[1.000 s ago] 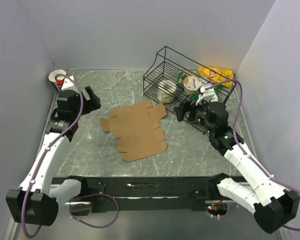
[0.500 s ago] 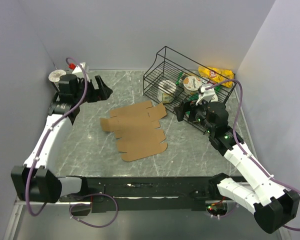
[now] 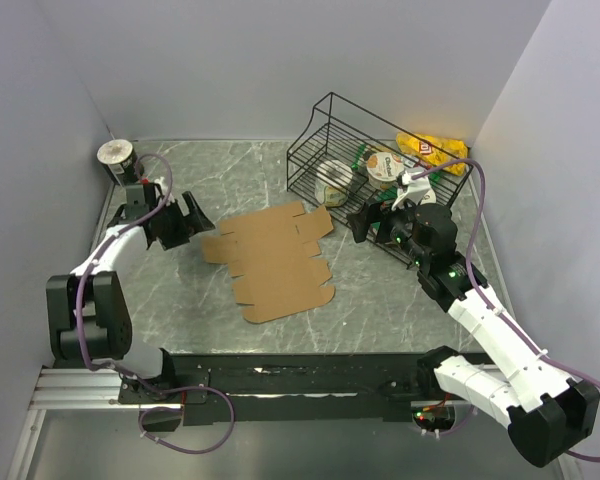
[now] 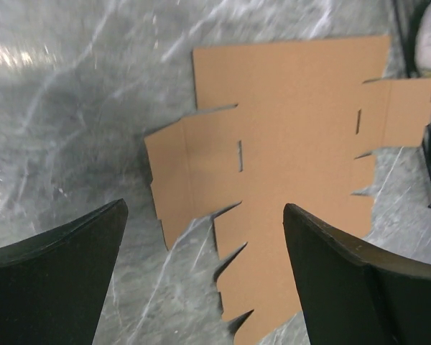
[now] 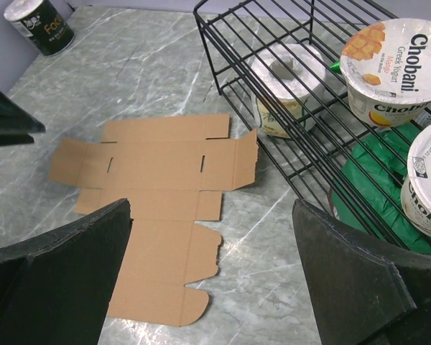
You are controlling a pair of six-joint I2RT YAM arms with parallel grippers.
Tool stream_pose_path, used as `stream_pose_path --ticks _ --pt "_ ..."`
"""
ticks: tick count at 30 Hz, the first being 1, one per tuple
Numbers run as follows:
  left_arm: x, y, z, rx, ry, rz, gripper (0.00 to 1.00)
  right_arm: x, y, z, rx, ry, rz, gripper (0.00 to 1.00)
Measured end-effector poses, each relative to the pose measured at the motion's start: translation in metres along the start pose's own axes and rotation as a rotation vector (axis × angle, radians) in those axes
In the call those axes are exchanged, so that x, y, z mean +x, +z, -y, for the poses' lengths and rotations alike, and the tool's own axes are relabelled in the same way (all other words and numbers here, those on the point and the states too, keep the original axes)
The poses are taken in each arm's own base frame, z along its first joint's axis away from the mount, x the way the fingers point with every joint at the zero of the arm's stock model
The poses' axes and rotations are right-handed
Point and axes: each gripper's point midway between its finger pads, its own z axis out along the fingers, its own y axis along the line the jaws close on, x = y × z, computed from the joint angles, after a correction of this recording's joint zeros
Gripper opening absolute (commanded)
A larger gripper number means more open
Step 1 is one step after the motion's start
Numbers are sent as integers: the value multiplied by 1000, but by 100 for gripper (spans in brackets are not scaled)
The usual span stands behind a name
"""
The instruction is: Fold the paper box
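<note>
The paper box (image 3: 275, 262) is a flat brown die-cut sheet with flaps and slots, lying on the marbled table between the two arms. My left gripper (image 3: 190, 222) hovers low, just left of the sheet's left flap, open and empty. In the left wrist view the sheet (image 4: 294, 144) fills the middle and right, and the left gripper (image 4: 205, 208) spans its near-left edge. My right gripper (image 3: 365, 222) hangs open and empty off the sheet's right corner, beside the basket. The right wrist view shows the whole sheet (image 5: 165, 180) beyond the wide-apart fingers of the right gripper (image 5: 212, 205).
A black wire basket (image 3: 309, 125) stands at the back right with yogurt cups (image 5: 395, 68) and a green packet (image 5: 373, 165) in it. A yellow bag (image 3: 430, 150) lies behind it. A dark cup (image 3: 113, 155) stands in the back left corner.
My left arm swung to the back left corner and has come back down, its gripper now lower and close to the sheet's left flap. The right arm and the sheet have not moved.
</note>
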Motion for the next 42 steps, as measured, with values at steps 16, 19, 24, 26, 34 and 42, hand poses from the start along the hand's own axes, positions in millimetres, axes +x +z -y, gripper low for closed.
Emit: stream_pose_path --ticks 16,19,24,26,34,42 --pt "51 40 -9 -3 -12 -191 42 -1 0 -1 -8 -5 4 100" --pt "56 43 -9 -1 8 -205 37 -1 1 -1 -8 -5 3 100" --pt "64 49 -13 -13 22 -233 17 -1 1 -1 -8 -5 3 100" --pt "68 50 -12 -11 40 -248 9 -1 1 -1 -9 -9 3 100" --pt "70 38 17 51 251 -229 1 -1 3 -15 -95 -58 4 100" --pt "21 -50 86 238 600 112 1 -1 4 -72 -453 -167 -49 100"
